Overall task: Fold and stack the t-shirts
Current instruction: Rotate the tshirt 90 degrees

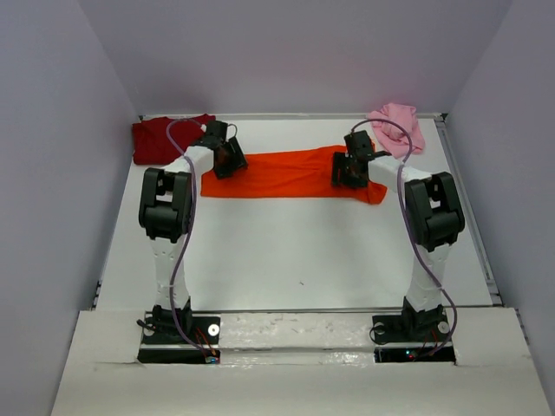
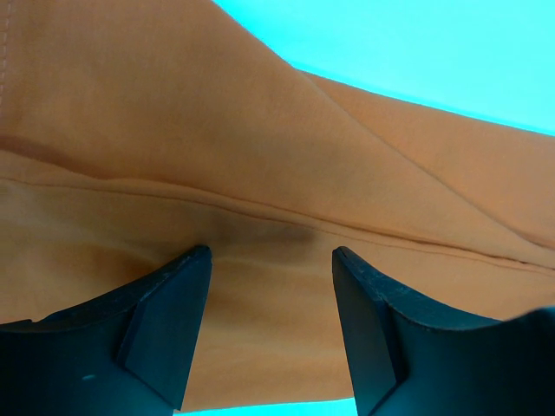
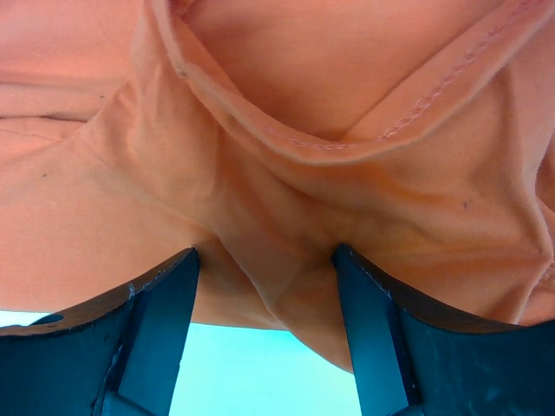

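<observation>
You've got the orange shirt (image 1: 286,174) lying as a long band across the far half of the bench (image 1: 286,260), running L to R, w/ one arm at each end. Your L tool (image 1: 227,161) is down on the shirt's L end, jaws apart. In the L wrist view both fingers (image 2: 165,321) stand wide, w/ flat orange cloth filling the gap btwn them and a stitched seam (image 2: 260,208) running across just beyond the tips. Your R tool (image 1: 348,170) is down near the shirt's R end, jaws also apart. In the R wrist view the cloth is rumpled, w/ a folded hem (image 3: 286,143) curling over and a soft ridge of fabric rising btwn the fingers (image 3: 165,303). Neither tool is pinched shut on the cloth, and you can't tell from these views whether the tips press the bench. The shirt's R corner pokes out past the R tool, toward the near side. The dark red shirt (image 1: 165,139) sits folded in the far L corner, near the L tool and apart from the orange one. The pink shirt (image 1: 399,126) is bunched up in the far R corner, just beyond the R tool.
</observation>
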`<state>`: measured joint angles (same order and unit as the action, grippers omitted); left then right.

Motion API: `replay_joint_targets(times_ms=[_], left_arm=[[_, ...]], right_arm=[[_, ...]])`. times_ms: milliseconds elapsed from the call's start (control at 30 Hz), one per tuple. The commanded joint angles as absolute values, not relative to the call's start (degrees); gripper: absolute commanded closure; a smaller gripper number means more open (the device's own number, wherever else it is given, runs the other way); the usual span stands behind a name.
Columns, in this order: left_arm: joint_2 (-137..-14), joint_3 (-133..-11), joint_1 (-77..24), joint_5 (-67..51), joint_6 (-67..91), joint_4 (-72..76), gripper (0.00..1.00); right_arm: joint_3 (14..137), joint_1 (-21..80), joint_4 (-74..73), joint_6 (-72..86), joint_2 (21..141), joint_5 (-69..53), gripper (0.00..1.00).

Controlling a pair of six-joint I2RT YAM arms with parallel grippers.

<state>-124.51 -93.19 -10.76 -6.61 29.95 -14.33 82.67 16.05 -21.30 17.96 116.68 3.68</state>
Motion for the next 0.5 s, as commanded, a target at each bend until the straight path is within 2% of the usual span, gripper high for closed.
replay_joint_targets(times_ms=[0, 233, 333, 467], left_arm=[[-119.8, -87.5, -10.4, -4.4, 29.3, -18.9, 0.28], [-113.2, -76.9, -10.5, -4.8, 29.4, -16.5, 0.28], [-109.4, -73.7, -10.7, -1.5, 29.8, -16.3, 0.28], [-104.3, -67.1, -11.2, -4.5, 30.8, -14.2, 0.28]], right_arm=[[79.0, 15.9, -25.4, 18.6, 115.1, 6.3, 0.3], [81.9, 15.9, -26.8, 17.9, 118.0, 6.9, 0.3], [84.7, 15.9, -27.3, 17.3, 119.2, 6.7, 0.3], [90.9, 15.9, -29.4, 16.6, 122.1, 6.5, 0.3]])
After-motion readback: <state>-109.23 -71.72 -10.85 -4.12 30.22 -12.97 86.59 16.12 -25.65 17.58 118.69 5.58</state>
